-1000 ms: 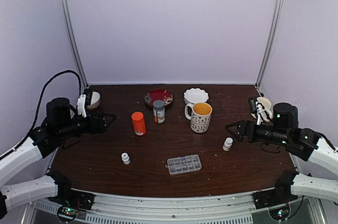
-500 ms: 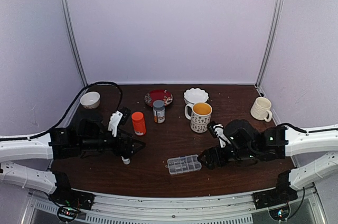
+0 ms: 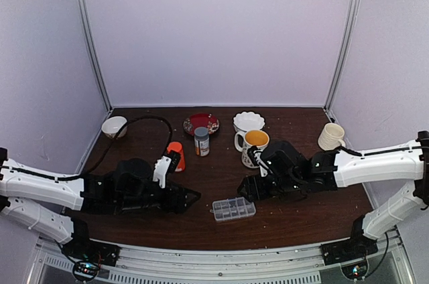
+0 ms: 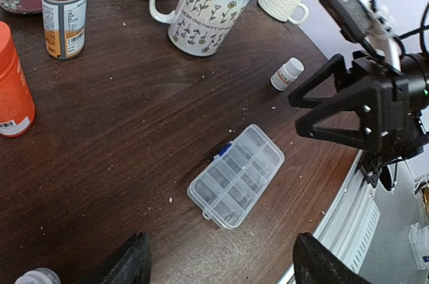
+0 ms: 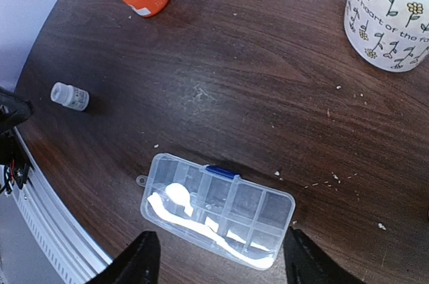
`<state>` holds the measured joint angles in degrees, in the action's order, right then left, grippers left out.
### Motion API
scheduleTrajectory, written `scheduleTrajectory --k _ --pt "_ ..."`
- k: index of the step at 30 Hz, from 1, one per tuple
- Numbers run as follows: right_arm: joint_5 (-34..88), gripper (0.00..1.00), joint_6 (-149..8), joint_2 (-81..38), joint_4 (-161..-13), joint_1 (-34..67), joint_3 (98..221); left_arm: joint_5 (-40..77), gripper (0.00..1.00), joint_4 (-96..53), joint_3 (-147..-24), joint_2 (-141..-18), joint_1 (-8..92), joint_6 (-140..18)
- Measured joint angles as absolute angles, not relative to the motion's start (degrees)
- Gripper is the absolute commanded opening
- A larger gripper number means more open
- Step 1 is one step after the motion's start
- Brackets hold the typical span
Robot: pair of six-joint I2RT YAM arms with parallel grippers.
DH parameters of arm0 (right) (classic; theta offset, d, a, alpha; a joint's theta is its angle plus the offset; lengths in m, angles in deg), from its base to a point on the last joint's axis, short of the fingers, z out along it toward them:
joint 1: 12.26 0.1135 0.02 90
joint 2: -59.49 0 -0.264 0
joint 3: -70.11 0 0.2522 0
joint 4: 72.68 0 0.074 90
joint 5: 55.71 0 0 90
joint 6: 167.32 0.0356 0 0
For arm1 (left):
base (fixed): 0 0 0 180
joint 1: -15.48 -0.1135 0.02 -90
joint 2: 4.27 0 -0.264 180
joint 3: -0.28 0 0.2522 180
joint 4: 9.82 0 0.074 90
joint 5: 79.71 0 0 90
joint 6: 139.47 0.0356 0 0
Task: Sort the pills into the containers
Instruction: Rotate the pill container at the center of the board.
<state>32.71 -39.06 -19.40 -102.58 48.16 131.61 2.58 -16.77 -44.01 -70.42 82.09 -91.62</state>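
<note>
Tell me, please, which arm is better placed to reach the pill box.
Probably right: the right gripper hangs open almost over the clear pill box; the left gripper, also open, stands farther off.

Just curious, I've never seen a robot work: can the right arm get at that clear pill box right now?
Probably yes. The right gripper hangs open close above the pill box, with nothing between them; the flowered mug stands off to one side, clear of the path.
</note>
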Motion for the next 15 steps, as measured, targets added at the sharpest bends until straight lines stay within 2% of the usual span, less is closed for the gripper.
scheduleTrajectory --k 1,3,7,9,12,15 --pt "32.4 0.57 -39.1 -20.1 -102.4 47.7 131.6 2.6 0.66 -16.3 -44.0 -70.7 82.4 -92.9" --pt "31.6 0.47 -39.0 -21.7 -102.3 46.8 131.8 2.8 0.6 -15.5 -44.0 -71.6 83.4 -94.8" --pt "30.8 0.35 -38.6 -25.2 -101.6 45.6 132.8 3.9 0.57 -14.1 -44.3 -76.2 86.4 -97.8" --pt "30.1 0.2 -38.5 -26.2 -101.1 45.1 132.8 4.7 0.51 -14.3 -45.3 -79.5 88.0 -98.6" --pt "29.5 0.04 -38.9 -27.8 -100.7 44.3 133.1 6.4 0.31 -14.5 -47.7 -84.7 89.5 -100.3" --pt "29.4 0.01 -39.2 -29.6 -100.8 43.5 134.0 9.0 0.06 -14.6 -50.5 -89.3 89.7 -101.2"
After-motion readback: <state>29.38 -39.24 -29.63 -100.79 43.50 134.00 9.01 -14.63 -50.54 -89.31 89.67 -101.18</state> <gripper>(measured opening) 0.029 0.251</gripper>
